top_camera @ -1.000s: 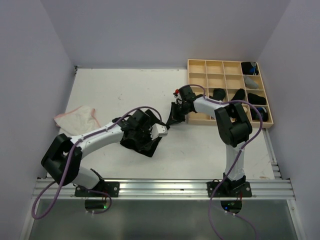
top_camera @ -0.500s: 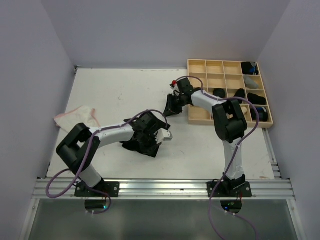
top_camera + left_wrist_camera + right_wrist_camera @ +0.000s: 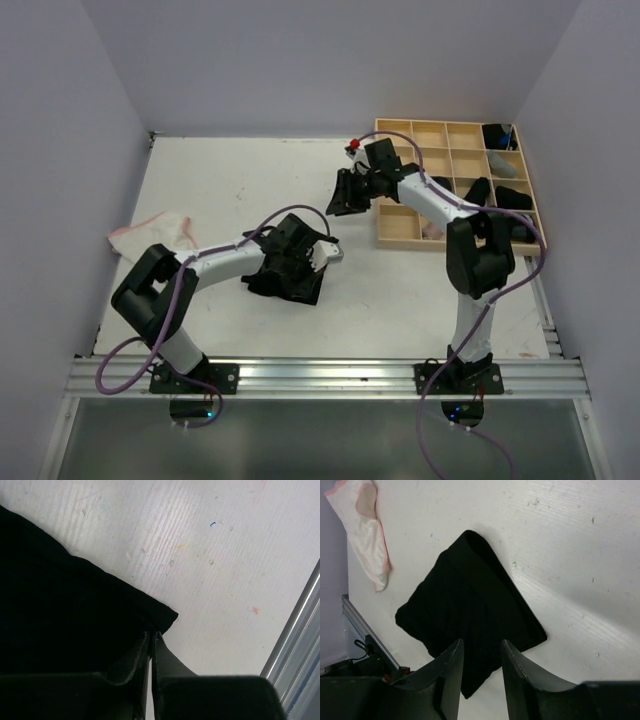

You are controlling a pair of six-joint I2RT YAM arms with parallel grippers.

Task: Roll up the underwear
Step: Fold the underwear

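Observation:
A black underwear (image 3: 288,290) lies folded flat on the white table, front of centre. My left gripper (image 3: 305,270) rests on it. In the left wrist view its jaws (image 3: 152,634) are shut on the corner of that black underwear (image 3: 60,605). My right gripper (image 3: 340,200) hovers farther back, open and holding nothing. In the right wrist view it (image 3: 480,647) stands above the black underwear (image 3: 470,600), apart from it. A whitish underwear with pink edging (image 3: 150,237) lies crumpled at the table's left edge, also seen in the right wrist view (image 3: 367,535).
A pale wooden grid tray (image 3: 430,135) stands at the back right, with black rolls (image 3: 515,198) in its right-hand cells. A metal rail (image 3: 330,375) runs along the near edge, close to the cloth corner in the left wrist view (image 3: 300,630). Walls close in the table.
My right gripper has opened, let go of the black underwear and drawn back toward the tray. The left gripper stays shut on the cloth and has shifted a little.

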